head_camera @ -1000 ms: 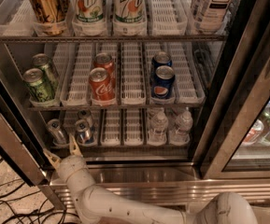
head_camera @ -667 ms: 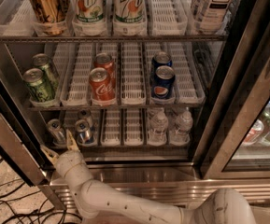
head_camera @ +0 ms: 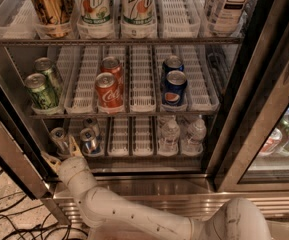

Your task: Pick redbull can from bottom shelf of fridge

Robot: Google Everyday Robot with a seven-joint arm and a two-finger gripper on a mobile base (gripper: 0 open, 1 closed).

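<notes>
The fridge [head_camera: 244, 109] stands open with several racks of drinks. On the bottom shelf [head_camera: 134, 151] there are slim silver redbull cans at the left: one at the far left [head_camera: 59, 137], one beside it [head_camera: 88, 139] and one behind [head_camera: 92, 124]. My gripper [head_camera: 62, 153] is at the shelf's front left corner, on the white arm [head_camera: 114, 211]. It is open. One tan finger [head_camera: 75, 146] is right of the far-left can's base and the other [head_camera: 49, 159] is lower left of it. It holds nothing.
Small water bottles [head_camera: 169, 134] [head_camera: 196, 131] stand at the right of the bottom shelf. The rack above holds green cans [head_camera: 40, 90], red cola cans [head_camera: 108, 90] and Pepsi cans [head_camera: 175, 86]. The dark door edge [head_camera: 9, 154] is close on the left. Cables [head_camera: 14, 219] lie on the floor.
My gripper has moved a little up and left, closer to the far-left redbull can. The cans have not moved.
</notes>
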